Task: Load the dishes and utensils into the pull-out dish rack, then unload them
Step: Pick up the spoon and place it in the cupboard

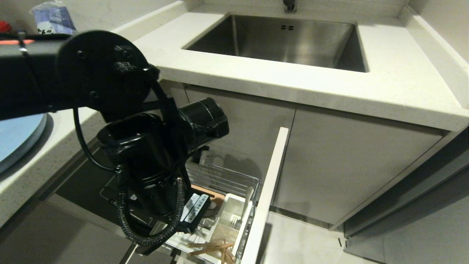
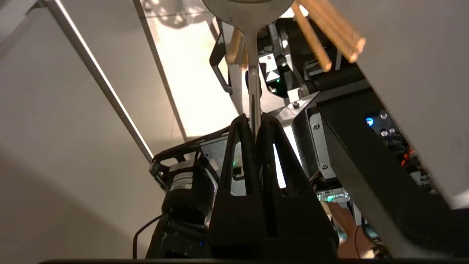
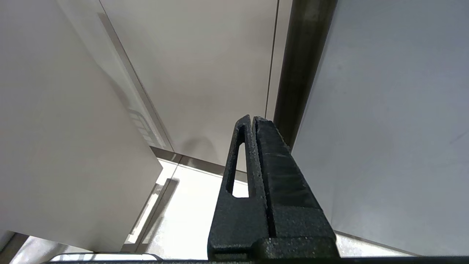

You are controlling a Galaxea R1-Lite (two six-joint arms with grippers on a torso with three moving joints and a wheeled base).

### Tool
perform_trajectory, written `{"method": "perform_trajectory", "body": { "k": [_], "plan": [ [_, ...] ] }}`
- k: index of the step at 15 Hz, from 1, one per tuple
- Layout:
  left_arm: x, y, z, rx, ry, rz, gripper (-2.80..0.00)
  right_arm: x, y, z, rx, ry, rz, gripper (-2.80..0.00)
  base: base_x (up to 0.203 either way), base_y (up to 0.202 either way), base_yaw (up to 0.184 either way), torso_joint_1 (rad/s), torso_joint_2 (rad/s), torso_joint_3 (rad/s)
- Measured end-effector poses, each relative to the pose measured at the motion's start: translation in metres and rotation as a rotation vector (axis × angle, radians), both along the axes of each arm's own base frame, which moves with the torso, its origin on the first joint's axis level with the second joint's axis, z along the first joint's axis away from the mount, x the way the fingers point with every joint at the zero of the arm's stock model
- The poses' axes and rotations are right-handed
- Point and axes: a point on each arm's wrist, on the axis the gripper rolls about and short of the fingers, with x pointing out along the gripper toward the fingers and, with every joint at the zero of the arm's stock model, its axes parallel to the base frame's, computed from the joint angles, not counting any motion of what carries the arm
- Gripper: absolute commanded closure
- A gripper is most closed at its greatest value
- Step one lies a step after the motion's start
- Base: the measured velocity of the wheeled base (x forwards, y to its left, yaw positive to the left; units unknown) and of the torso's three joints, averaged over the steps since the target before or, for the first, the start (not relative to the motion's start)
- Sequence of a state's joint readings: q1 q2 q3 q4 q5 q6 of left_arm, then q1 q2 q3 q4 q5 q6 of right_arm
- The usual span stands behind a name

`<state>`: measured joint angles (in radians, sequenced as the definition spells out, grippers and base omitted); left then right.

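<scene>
Countertop point(image 1: 384, 84), pale stone, wraps the corner. Steel sink point(image 1: 289, 40) set into it at the far side. Below, flat pale cabinet doors point(image 1: 344, 165).

Light-blue plate point(image 1: 16, 137) lies on the counter at the left edge of the head view, mostly cut off by the frame and partly behind the left arm point(image 1: 110, 84).

Left arm: big black bulk filling the left half of the head view, reaching down over the pulled-out dish rack point(image 1: 223, 179). Its wrist hides the gripper in this view.

Dish rack: chrome wire basket, drawn out of the lower cabinet, its white front panel point(image 1: 265, 198) seen edge-on. Inside, a wooden bar point(image 1: 210, 194) and a white plastic caddy point(image 1: 231, 216) just beside the front panel.

Chopsticks point(image 1: 212, 249): light wood, ends poking up from the near end of the caddy, splayed. In the left wrist view they show as blurred wooden tips point(image 2: 329, 36) past the spoon.

Left gripper point(image 2: 256, 121): jaws pinched tight on the thin handle of the metal spoon point(image 2: 253, 55). Handle runs straight out from between the fingertips; bowl of the spoon at the far end, cut off by the frame edge. Spoon tilt relative to the caddy not readable.

Right gripper point(image 3: 253, 121): out of the head view, jaws pressed together with nothing between them, facing plain cabinet fronts and pale floor.
</scene>
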<state>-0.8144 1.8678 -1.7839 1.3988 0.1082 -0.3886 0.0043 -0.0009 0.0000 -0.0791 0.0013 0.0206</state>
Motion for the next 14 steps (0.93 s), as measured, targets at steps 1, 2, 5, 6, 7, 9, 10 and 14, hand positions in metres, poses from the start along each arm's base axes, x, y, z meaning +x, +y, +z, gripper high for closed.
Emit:
{"method": "perform_trajectory", "body": {
  "k": [1,2,5,6,7,9,10,14],
  "plan": [
    [0.004,-0.005,-0.006,0.018,0.020,-0.005,0.00,0.000,0.000,0.000,0.000,0.000,0.000,0.00,0.000,0.000,0.000,0.000,0.00,0.000],
    [0.008,-0.009,-0.012,0.030,0.043,-0.017,0.00,0.000,0.000,0.000,0.000,0.000,0.000,0.00,0.000,0.000,0.000,0.000,0.00,0.000],
    [0.018,-0.020,-0.024,0.054,0.074,-0.066,0.00,0.000,0.000,0.000,0.000,0.000,0.000,0.00,0.000,0.000,0.000,0.000,0.00,0.000],
    [0.022,-0.023,-0.029,0.063,0.083,-0.078,0.00,0.000,0.000,0.000,0.000,0.000,0.000,0.00,0.000,0.000,0.000,0.000,0.00,0.000],
    [0.024,-0.026,-0.032,0.065,0.092,-0.084,0.00,0.000,0.000,0.000,0.000,0.000,0.000,0.00,0.000,0.000,0.000,0.000,0.00,0.000],
    [0.030,-0.033,-0.041,0.071,0.117,-0.092,0.00,0.000,0.000,0.000,0.000,0.000,0.000,0.00,0.000,0.000,0.000,0.000,0.00,0.000],
    [0.034,-0.034,-0.045,0.075,0.123,-0.089,0.00,0.000,0.000,0.000,0.000,0.000,0.000,0.00,0.000,0.000,0.000,0.000,0.00,0.000],
    [0.048,-0.041,-0.063,0.096,0.150,-0.072,0.00,0.000,0.000,0.000,0.000,0.000,0.000,0.00,0.000,0.000,0.000,0.000,0.00,0.000]
  ]
}}
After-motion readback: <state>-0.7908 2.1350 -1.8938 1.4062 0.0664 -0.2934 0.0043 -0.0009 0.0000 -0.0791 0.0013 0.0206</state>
